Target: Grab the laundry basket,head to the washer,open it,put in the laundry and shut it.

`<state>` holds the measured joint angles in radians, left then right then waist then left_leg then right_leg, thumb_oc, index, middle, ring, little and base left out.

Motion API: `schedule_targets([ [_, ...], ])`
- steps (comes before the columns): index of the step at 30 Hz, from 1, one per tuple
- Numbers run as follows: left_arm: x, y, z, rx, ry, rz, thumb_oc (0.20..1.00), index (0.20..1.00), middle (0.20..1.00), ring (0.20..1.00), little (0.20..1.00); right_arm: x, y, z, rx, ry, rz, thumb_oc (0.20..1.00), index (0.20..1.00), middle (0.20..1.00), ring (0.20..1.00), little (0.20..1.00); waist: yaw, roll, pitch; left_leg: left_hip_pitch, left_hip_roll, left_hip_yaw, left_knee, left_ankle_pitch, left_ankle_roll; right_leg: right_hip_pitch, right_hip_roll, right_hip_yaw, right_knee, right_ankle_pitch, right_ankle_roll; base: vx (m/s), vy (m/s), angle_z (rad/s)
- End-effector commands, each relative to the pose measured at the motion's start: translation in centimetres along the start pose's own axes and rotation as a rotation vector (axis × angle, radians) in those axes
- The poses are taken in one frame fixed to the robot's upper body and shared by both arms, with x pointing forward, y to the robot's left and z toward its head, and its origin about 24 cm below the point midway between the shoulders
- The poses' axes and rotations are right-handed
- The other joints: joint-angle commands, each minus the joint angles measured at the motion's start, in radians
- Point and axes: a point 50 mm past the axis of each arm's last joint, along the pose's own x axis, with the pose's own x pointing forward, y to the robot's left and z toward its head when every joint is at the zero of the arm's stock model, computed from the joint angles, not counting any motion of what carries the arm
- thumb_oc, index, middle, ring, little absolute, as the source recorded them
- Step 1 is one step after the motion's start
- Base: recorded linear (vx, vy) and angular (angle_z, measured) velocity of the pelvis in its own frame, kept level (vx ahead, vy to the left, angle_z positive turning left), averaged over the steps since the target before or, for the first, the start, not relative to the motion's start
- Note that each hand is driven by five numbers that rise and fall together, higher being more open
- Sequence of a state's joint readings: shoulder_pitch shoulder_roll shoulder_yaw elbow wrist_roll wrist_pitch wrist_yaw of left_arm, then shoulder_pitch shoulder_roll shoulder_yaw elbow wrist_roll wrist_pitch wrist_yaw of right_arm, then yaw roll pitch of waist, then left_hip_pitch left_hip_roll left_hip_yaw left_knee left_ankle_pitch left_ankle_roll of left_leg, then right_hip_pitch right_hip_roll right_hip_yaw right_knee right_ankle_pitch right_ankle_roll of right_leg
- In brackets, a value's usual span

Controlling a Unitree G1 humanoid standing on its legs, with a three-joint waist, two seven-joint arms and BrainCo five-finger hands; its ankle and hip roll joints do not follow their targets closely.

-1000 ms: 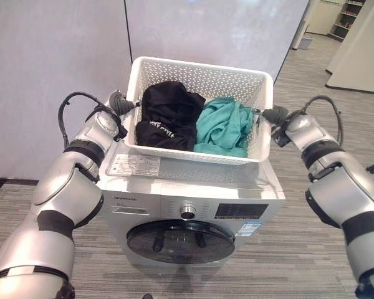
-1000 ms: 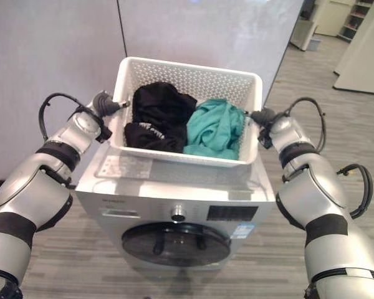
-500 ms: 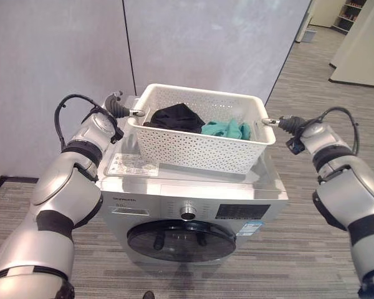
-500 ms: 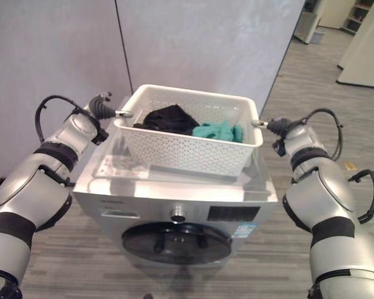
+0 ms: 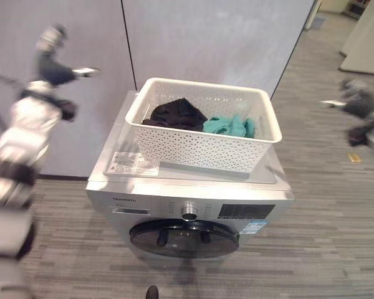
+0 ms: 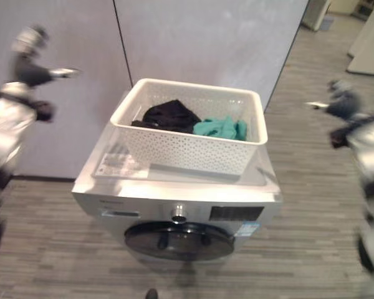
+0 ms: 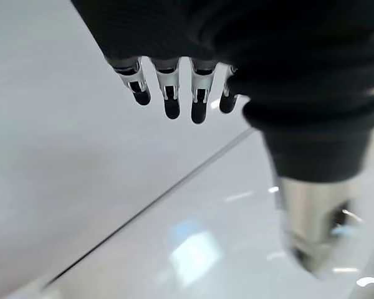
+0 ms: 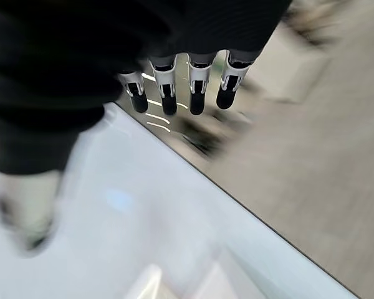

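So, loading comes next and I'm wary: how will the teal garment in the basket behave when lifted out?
The teal garment lies crumpled, so it will probably hang limp and trail. It looks light. It touches the black garment in the basket, so it may drag that along.

White perforated basket [image 5: 199, 146], black garment [image 5: 174, 113] and teal garment [image 5: 227, 126] inside. Silver-grey washer [image 5: 187, 193] with dark round door [image 5: 184, 238]. Pale grey wall panels [image 5: 199, 37], grey striped floor [image 5: 318, 187].

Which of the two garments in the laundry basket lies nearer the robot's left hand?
The black garment, bunched in the basket's left half; the teal garment lies on the right side, farther from the left hand.
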<state>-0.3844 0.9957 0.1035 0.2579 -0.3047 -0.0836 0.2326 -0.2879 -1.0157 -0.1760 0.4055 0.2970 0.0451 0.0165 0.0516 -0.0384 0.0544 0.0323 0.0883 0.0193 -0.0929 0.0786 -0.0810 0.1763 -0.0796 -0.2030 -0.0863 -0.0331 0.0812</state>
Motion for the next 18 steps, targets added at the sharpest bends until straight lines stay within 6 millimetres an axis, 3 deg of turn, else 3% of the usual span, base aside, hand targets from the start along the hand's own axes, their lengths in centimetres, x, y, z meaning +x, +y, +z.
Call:
schedule_targets([
  [1, -1.9, 2.1, -4.0, 0.086, 0.135, 0.100, 1.000, 1.000, 1.000, 1.000, 1.000, -1.0, -1.4, -2.4, -0.074, 0.065, -0.066, 1.000, 1.000, 1.000, 1.000, 1.000, 0.046, 0.017, -0.006, 0.084, 0.076, 0.006, 0.025, -0.103, -0.019, -0.058, -0.092, -0.076, 0.051, 0.032, 0.084, 0.05, -0.014, -0.13],
  [8, -11.8, 5.3, -10.4, 0.077, 0.430, 0.189, 1.000, 1.000, 1.000, 1.000, 1.000, -7.3, 0.0, -9.1, -0.009, 0.255, -0.036, 1.000, 1.000, 1.000, 1.000, 1.000, 0.044, 0.012, 0.008, 0.075, 0.074, 0.015, 0.028, -0.108, -0.018, -0.063, -0.094, -0.067, 0.032, 0.042, 0.079, 0.01, -0.019, -0.08],
  [9, -13.8, 5.6, -11.4, 0.077, 0.491, 0.189, 1.000, 1.000, 1.000, 1.000, 1.000, -9.0, -0.1, -10.6, -0.003, 0.315, -0.033, 1.000, 1.000, 1.000, 1.000, 1.000, 0.039, 0.011, 0.016, 0.072, 0.073, 0.017, 0.025, -0.108, -0.019, -0.065, -0.095, -0.070, 0.028, 0.043, 0.080, 0.00, 0.000, 0.00],
  [11, -13.9, 5.6, -11.4, 0.078, 0.492, 0.186, 1.000, 1.000, 1.000, 1.000, 1.000, -9.1, -0.1, -10.6, -0.005, 0.317, -0.031, 1.000, 1.000, 1.000, 1.000, 1.000, 0.039, 0.011, 0.013, 0.072, 0.073, 0.017, 0.024, -0.107, -0.019, -0.065, -0.095, -0.070, 0.028, 0.043, 0.080, 0.00, 0.000, 0.00],
  [12, -16.3, 6.1, -12.6, 0.069, 0.574, 0.201, 1.000, 1.000, 1.000, 1.000, 1.000, -11.0, 0.1, -12.0, 0.028, 0.366, -0.017, 1.000, 1.000, 1.000, 1.000, 1.000, 0.035, 0.010, 0.020, 0.067, 0.071, 0.019, 0.022, -0.105, -0.020, -0.069, -0.097, -0.071, 0.026, 0.047, 0.078, 0.00, 0.000, 0.00],
  [16, -21.5, 4.7, -14.8, 0.037, 0.748, 0.151, 1.000, 1.000, 1.000, 1.000, 1.000, -14.5, 2.9, -14.8, 0.094, 0.491, 0.097, 1.000, 1.000, 1.000, 1.000, 1.000, 0.029, 0.005, 0.028, 0.058, 0.068, 0.024, 0.026, -0.107, -0.017, -0.082, -0.101, -0.068, 0.026, 0.053, 0.078, -0.01, -0.002, -0.01],
  [18, -24.2, 2.7, -16.2, -0.005, 0.856, 0.105, 1.000, 1.000, 1.000, 1.000, 1.000, -16.0, 5.7, -16.2, 0.163, 0.561, 0.185, 1.000, 1.000, 1.000, 1.000, 1.000, 0.031, 0.002, 0.033, 0.054, 0.067, 0.029, 0.032, -0.109, -0.015, -0.088, -0.104, -0.065, 0.027, 0.056, 0.077, -0.02, -0.005, -0.03],
])
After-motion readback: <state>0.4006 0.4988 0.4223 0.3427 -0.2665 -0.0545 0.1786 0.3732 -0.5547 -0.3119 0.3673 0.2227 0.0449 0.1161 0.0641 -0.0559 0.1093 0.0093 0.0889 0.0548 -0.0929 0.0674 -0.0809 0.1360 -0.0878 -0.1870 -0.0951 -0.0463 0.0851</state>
